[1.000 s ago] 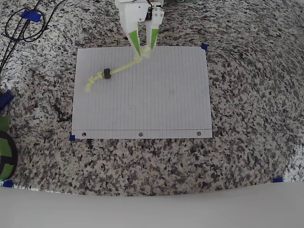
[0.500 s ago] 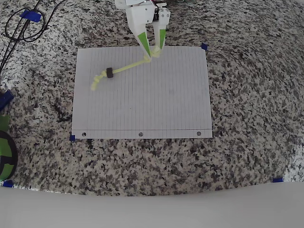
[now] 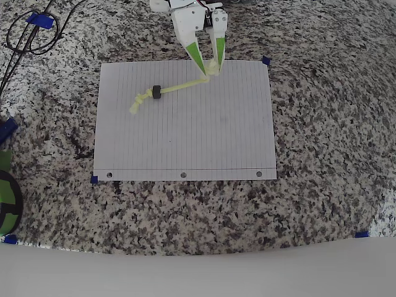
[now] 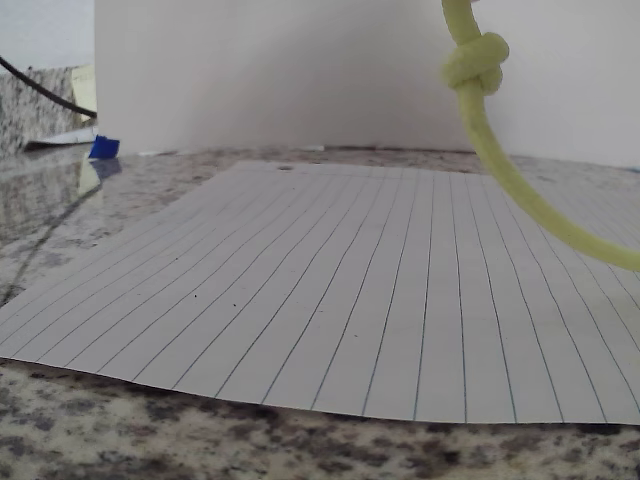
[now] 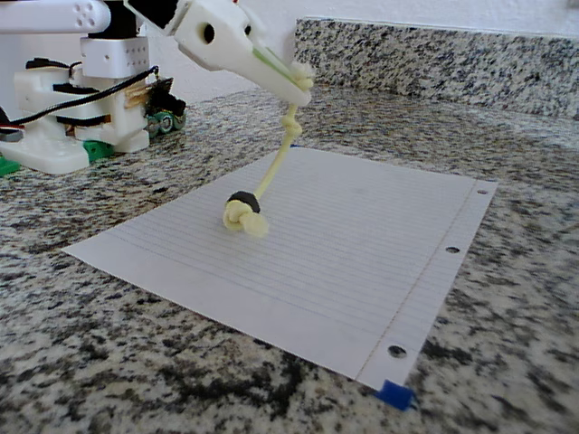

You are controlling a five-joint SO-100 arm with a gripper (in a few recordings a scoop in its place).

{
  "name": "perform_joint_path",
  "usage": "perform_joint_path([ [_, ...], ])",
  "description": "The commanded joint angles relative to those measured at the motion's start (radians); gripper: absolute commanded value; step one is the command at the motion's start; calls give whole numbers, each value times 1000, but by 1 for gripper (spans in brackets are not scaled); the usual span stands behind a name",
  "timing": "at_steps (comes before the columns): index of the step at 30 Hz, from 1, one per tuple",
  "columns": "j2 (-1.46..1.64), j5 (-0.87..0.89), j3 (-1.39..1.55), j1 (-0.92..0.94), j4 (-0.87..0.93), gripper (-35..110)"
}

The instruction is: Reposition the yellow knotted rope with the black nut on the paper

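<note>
The white two-finger gripper (image 3: 210,69), pinched on one knotted end of the thin pale yellow rope (image 3: 179,87), hangs it slanting to the small black ring nut (image 3: 156,92) resting on the white lined paper (image 3: 204,142) over speckled granite (image 3: 328,124).

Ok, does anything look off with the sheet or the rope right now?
Nothing looks damaged. The gripper holds one end of the yellow knotted rope lifted, and the other knot and the black nut rest on the paper. In the fixed view, the paper's near edge lies flat on the counter.
</note>
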Motion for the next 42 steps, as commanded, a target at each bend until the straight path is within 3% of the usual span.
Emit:
perform_joint_path([
  [1, 8, -64, -3, -6, -20, 32],
  [6, 11, -115, -3, -11, -18, 50],
  [12, 11, -121, -3, -12, -32, 54],
  [18, -21, -230, -3, 54, -92, 40],
  [25, -163, -390, -18, 212, -241, 0],
  [34, -235, -669, -26, 367, -302, 0],
  [42, -83, -948, -25, 436, -190, 0],
])
